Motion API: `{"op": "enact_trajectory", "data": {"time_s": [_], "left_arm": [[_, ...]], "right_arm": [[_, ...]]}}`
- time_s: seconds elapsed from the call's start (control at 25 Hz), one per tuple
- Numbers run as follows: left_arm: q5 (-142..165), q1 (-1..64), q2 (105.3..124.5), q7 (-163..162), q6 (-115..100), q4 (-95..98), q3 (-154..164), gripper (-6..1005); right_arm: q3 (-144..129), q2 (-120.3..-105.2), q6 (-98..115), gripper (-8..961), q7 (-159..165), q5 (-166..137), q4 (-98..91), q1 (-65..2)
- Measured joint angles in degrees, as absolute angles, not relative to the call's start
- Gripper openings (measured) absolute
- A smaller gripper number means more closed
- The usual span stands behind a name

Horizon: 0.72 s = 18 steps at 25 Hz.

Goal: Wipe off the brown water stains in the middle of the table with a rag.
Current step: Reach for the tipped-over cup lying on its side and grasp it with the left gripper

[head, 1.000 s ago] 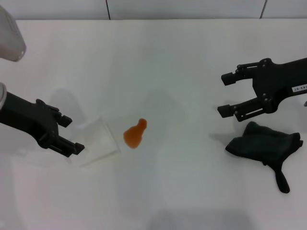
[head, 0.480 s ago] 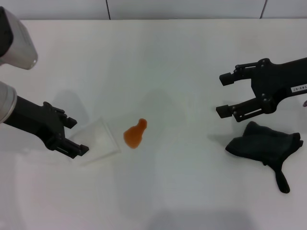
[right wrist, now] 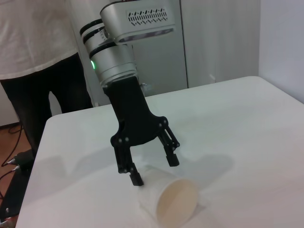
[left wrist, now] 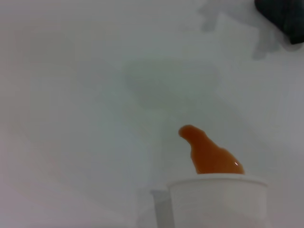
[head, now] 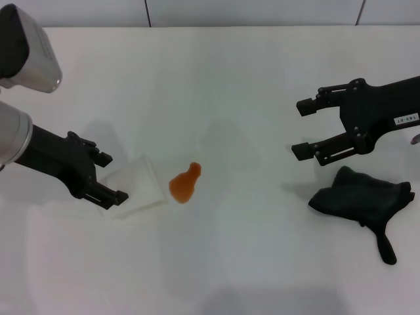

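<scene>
The brown water stain (head: 184, 184) is a small glossy orange-brown blotch in the middle of the white table (head: 223, 79); it also shows in the left wrist view (left wrist: 210, 156). The black rag (head: 362, 195) lies crumpled at the right, its tail pointing toward the front edge. My right gripper (head: 300, 129) is open and empty, just behind and left of the rag. My left gripper (head: 113, 177) is open, its fingers straddling the closed end of a white paper cup (head: 136, 189) lying on its side left of the stain. The right wrist view shows the left gripper (right wrist: 156, 172) over the cup (right wrist: 168, 199).
A person (right wrist: 38, 42) stands beyond the table's left end. A corner of the rag (left wrist: 282, 14) shows far off in the left wrist view. The cup's rim (left wrist: 216, 183) lies close to the stain.
My left gripper has moved right toward the stain and now reaches around the cup. My right gripper has drifted slightly left. The rag and stain have not moved.
</scene>
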<state>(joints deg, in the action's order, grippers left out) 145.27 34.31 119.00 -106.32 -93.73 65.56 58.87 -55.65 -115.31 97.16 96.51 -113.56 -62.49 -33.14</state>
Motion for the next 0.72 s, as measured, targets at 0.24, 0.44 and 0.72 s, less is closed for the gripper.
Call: {"op": "enact_trajectory", "data": {"time_s": [0.24, 0.44, 0.72], "left_arm": [[143.82, 34.12, 119.00, -105.73, -91.12, 64.56, 61.42, 863], [143.07, 34.27, 119.00, -104.87, -89.16, 63.06, 62.32, 862], [141.82, 34.20, 119.00, -103.58, -85.89, 60.97, 64.85, 861]], "right_arm": [[-55.63, -115.31, 97.11, 868, 96.51, -113.22, -62.49, -33.29], [-55.63, -115.31, 97.11, 868, 96.51, -113.13, -62.43, -33.31], [-55.63, -115.31, 97.12, 869, 96.50, -113.10, -62.40, -33.31]]}}
